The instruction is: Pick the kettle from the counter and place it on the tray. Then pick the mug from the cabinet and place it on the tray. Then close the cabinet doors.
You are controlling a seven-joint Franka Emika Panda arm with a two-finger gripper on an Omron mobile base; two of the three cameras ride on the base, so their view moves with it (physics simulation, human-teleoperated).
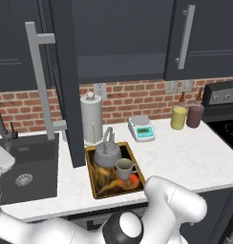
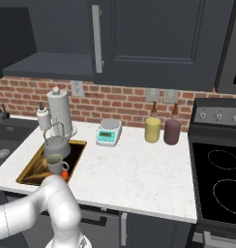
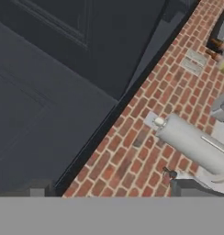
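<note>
The left charcoal cabinet door stands open above the tray, which already holds kettle and mug, so the gripper, jaws apart and empty, should push that door's outer face fully home.

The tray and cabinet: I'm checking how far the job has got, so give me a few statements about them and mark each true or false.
1. The kettle stands on the tray. True.
2. The mug sits on the cabinet shelf. False: it stands on the tray, in front of the kettle.
3. The cabinet door left of the tray is shut. False: it stands open, swung out over the counter.
4. The white scale lies on the tray. False: it rests on the counter near the brick wall, apart from the tray.
5. The yellow jar and the maroon jar stand side by side on the counter. True.
</note>
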